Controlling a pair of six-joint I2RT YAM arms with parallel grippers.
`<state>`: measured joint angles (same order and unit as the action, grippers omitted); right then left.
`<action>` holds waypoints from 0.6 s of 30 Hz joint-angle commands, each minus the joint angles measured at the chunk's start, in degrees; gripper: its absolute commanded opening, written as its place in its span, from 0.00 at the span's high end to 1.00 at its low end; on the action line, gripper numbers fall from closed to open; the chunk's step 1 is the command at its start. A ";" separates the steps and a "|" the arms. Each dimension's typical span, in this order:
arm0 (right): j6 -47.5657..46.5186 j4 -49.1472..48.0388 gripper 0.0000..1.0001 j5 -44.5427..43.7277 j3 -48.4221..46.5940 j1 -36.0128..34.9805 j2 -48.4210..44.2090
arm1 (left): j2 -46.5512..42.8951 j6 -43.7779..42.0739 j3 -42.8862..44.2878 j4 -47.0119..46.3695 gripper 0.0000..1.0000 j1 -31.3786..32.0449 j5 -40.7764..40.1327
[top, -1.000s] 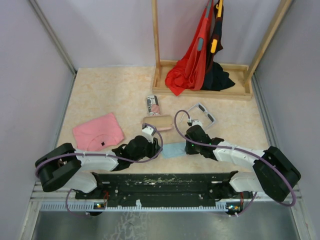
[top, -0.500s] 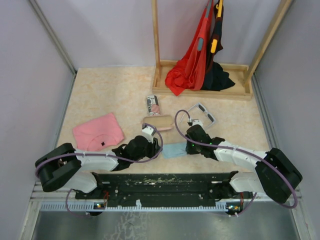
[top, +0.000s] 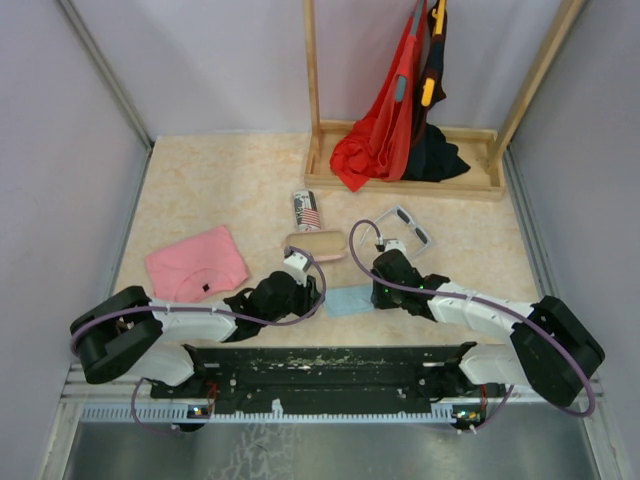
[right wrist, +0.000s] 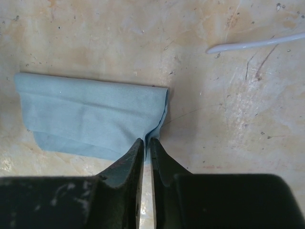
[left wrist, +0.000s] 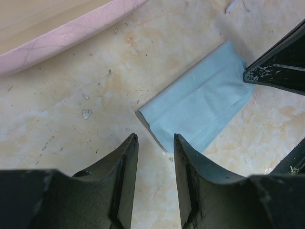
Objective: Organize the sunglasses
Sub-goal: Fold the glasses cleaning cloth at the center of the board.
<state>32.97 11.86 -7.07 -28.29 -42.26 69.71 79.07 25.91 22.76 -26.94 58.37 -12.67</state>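
Left gripper (left wrist: 155,143) is hovering over the blue cloth (left wrist: 200,107), jaws apart and empty. Right gripper (right wrist: 147,143) is sitting almost closed at the cloth's hem; I cannot tell if it is pinching. Advisable: take the hem only and lift low.

Count:
- two cases (top: 315,245)
- one cloth
- one pair of sunglasses (top: 405,228), lying just beyond the right gripper

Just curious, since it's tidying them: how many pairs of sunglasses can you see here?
1: the white-framed sunglasses lie right of centre, near the wooden rack. Another pair could be hidden.
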 commanded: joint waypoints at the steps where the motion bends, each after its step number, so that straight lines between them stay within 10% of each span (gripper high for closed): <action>1: -0.79 -1.05 0.92 -0.63 -2.97 -0.40 -0.50 | 0.03 -0.41 0.94 0.22 0.58 -0.01 -0.10; 18: -1.27 2.52 1.00 -3.30 -3.69 -0.54 -1.98 | 0.10 -0.49 1.09 0.57 0.58 -0.01 -0.25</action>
<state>32.47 14.26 -8.71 -29.34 -42.26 69.49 79.07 25.69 22.76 -26.76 58.37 -12.67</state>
